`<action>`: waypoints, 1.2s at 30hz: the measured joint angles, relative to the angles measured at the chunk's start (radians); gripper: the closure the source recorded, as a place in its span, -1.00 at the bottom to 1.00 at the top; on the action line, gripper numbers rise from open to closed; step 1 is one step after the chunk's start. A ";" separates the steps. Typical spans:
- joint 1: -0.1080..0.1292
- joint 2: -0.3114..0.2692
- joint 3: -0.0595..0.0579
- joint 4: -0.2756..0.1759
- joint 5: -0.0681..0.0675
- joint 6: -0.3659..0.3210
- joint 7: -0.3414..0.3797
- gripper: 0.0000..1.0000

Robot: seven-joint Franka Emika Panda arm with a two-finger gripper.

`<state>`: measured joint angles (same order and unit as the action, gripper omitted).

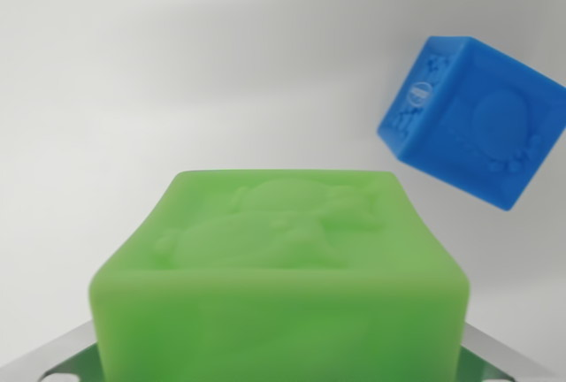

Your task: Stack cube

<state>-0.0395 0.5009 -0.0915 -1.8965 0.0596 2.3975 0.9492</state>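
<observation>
A green cube (281, 285) filled the wrist view's lower middle between metal fingers (53, 360); whether they clamped it was unclear; a blue cube (473, 121) lay apart.

Little of the robot shows: only two parts of the gripper (279, 351), at the bottom edge of the wrist view. At about 8 o'clock a flat, brushed silver-grey metal finger (49, 355) runs in a slanting strip, pale along its upper edge, with a green sheen lower down and a small white, rounded hole or mark. At about 4 o'clock its twin shows the same grey metal, green tint and pale spots.
</observation>
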 joint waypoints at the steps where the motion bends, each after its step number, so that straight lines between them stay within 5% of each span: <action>1: -0.002 0.001 -0.002 0.002 0.001 0.000 0.005 1.00; 36: -0.062 0.053 -0.049 0.071 0.041 -0.022 0.171 1.00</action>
<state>-0.1013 0.5544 -0.1409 -1.8251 0.1006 2.3758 1.1200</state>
